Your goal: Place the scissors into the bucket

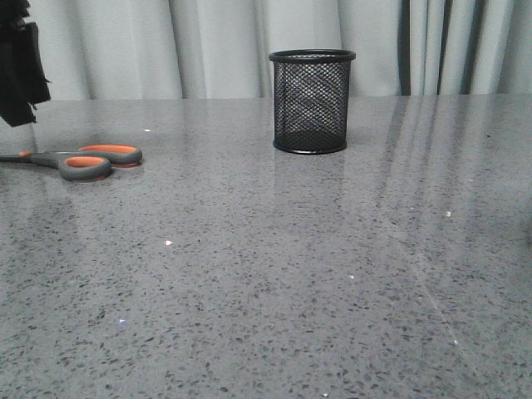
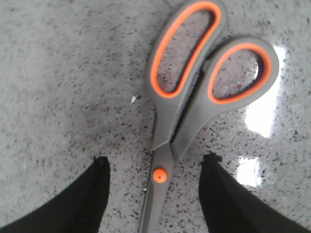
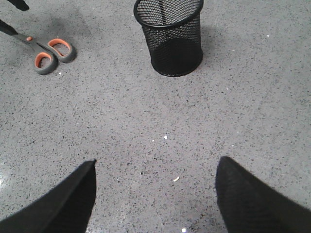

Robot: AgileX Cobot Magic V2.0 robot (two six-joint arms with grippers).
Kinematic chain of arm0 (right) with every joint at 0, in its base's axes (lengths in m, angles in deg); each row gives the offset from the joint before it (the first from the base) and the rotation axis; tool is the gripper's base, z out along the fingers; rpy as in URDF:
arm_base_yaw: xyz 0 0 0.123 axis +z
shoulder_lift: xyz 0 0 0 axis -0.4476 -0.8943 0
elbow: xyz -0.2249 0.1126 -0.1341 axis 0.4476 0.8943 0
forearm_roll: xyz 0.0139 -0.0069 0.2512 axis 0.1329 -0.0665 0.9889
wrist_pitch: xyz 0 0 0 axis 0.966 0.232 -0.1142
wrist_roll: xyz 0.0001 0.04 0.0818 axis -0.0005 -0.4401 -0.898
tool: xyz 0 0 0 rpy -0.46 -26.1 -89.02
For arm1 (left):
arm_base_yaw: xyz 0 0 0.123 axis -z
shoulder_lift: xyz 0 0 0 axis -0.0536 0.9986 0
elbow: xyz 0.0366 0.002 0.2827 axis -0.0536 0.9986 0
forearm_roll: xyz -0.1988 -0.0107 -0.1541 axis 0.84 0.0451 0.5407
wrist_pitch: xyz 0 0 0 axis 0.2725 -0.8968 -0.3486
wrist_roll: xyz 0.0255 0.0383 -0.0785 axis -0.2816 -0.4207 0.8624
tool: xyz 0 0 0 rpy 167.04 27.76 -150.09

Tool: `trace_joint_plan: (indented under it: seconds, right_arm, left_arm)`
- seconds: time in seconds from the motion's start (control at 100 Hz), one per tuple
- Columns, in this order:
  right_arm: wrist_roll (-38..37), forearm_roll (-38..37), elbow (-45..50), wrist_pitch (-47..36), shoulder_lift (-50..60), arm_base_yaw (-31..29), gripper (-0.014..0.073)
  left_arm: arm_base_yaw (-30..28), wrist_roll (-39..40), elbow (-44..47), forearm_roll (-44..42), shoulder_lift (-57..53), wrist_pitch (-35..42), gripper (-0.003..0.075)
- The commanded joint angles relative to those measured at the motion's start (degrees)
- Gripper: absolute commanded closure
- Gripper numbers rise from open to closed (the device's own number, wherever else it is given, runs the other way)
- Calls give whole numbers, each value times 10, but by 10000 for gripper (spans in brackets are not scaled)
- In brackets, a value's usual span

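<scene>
The scissors (image 1: 83,160) lie flat on the counter (image 1: 274,274) at the far left, handles pointing right toward the middle, blades running off the left edge of the front view. The bucket (image 1: 312,101) stands upright on the counter, right of the scissors, farther back and well apart from them, near the curtain (image 1: 208,46) behind the counter. The left tool (image 2: 154,170) sits over the scissors, one finger on each side of the pivot. The right tool (image 3: 155,179) is above bare counter, nearer than the bucket.
</scene>
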Motion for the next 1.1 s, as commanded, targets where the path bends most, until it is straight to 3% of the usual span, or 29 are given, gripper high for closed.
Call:
trace_joint_plan:
  seconds: [0.0, 1.09]
  right_arm:
    - [8, 7, -20, -31, -3, 1, 127]
    - [8, -4, -20, -33, -22, 1, 127]
  left_arm:
    - [10, -34, -18, 1, -20, -22, 339]
    - [24, -58, -11, 12, 30, -22, 339]
